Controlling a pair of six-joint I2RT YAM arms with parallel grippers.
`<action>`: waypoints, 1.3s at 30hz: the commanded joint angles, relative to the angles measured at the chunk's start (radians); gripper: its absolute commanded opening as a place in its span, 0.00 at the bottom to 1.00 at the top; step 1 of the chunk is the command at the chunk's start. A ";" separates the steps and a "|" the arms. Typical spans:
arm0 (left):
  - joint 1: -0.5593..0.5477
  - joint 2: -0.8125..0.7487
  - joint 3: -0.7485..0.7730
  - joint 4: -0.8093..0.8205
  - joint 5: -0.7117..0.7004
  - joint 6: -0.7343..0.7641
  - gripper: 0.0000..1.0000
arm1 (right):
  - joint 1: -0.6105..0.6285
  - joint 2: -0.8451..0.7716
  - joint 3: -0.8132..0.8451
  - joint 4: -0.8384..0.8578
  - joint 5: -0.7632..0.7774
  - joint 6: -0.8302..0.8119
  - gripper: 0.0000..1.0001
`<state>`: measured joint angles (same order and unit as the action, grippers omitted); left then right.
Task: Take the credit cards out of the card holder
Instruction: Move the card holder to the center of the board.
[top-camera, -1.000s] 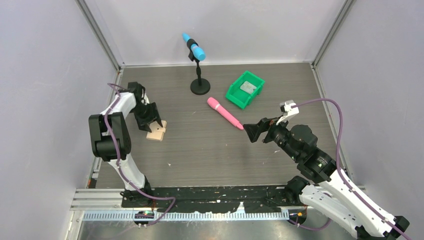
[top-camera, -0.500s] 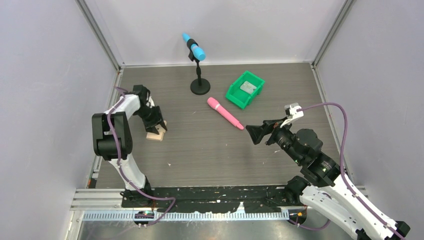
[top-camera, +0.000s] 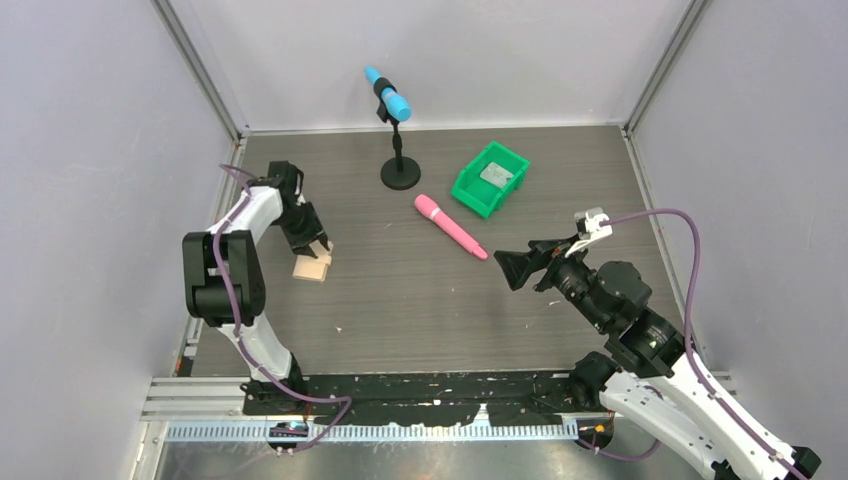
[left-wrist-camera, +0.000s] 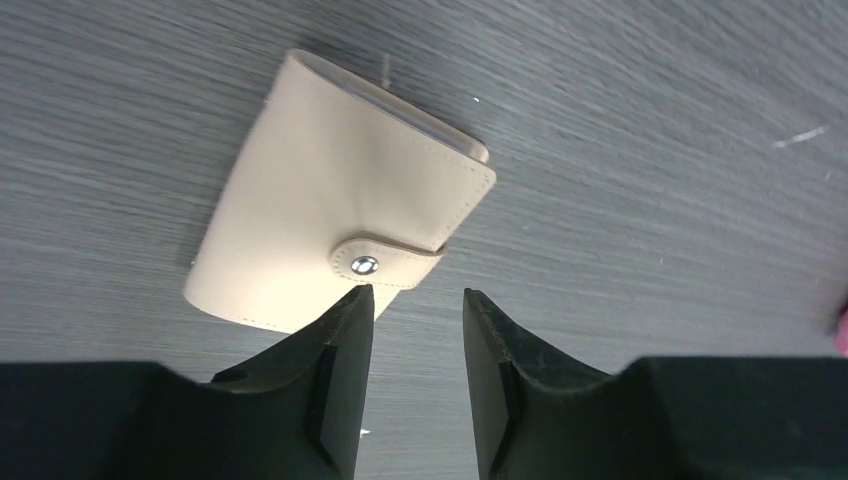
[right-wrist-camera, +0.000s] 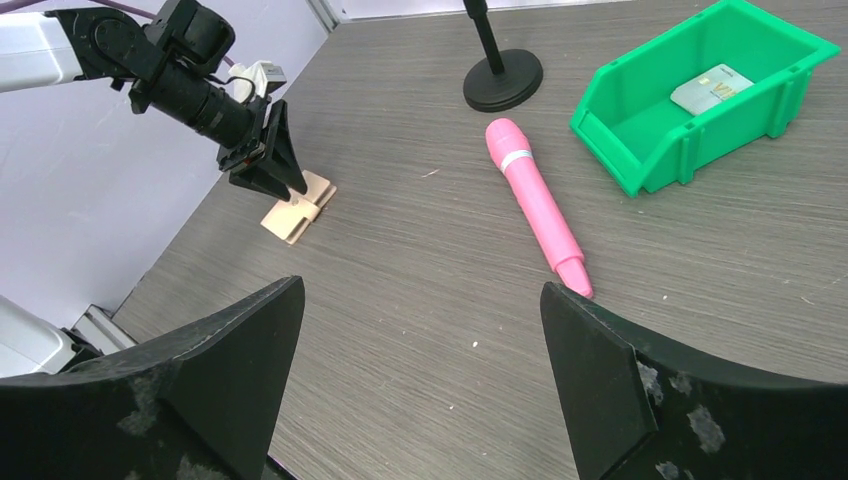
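Top external, grey woodgrain table (top-camera: 420, 300), pale walls (top-camera: 450, 60), left gripper (top-camera: 318, 247) closing and right gripper (top-camera: 505, 272) released

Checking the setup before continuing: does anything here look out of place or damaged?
Nothing is spilled or damaged. One oddity: a pale card already lies in the green bin, while the tan card holder lies flat on the table with its snap strap closed, by the closing left end effector.
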<state>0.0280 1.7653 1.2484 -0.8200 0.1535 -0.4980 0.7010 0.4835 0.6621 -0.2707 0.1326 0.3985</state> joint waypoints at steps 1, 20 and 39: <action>0.004 0.009 0.043 0.019 -0.112 -0.071 0.39 | 0.003 -0.028 0.000 0.022 0.012 -0.007 0.96; 0.042 0.025 -0.010 0.048 -0.124 -0.286 0.44 | 0.003 -0.078 -0.015 0.029 0.056 -0.038 0.95; 0.154 0.127 0.124 -0.031 -0.145 -0.261 0.47 | 0.003 -0.160 -0.012 0.021 0.098 -0.107 0.95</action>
<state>0.1814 1.8503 1.3460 -0.8379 -0.0311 -0.7551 0.7013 0.3435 0.6430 -0.2745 0.2047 0.3222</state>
